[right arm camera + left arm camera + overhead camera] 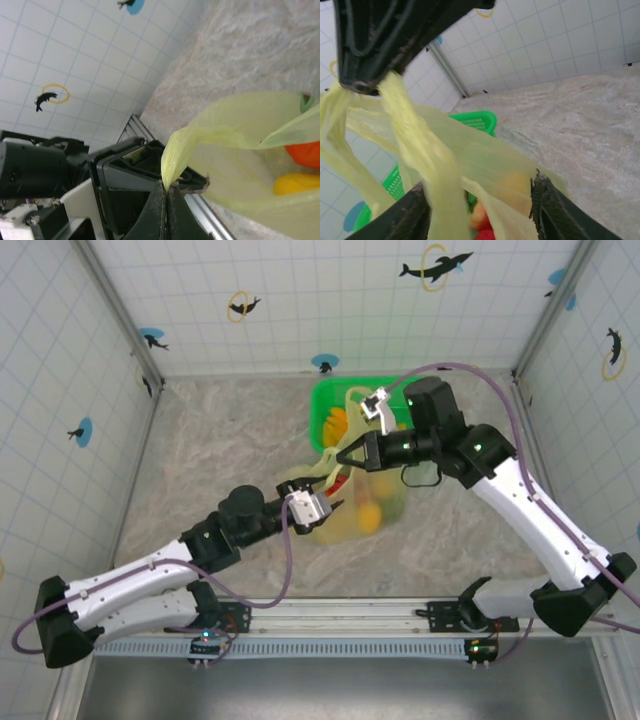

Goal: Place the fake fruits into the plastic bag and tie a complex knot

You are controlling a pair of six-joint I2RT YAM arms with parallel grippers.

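Evidently for the knot, the right gripper (166, 187) pinches taut a handle of the thin yellow-green plastic bag (240, 120), the left gripper (477, 192) spread around it.

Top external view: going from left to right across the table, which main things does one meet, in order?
left arm → plastic bag → right arm

It was a lab test cell; grid-printed walls (300, 300) with fish stickers (437, 267) boxed a marbled table (220, 460); an aluminium rail (340, 618) ran along its front.
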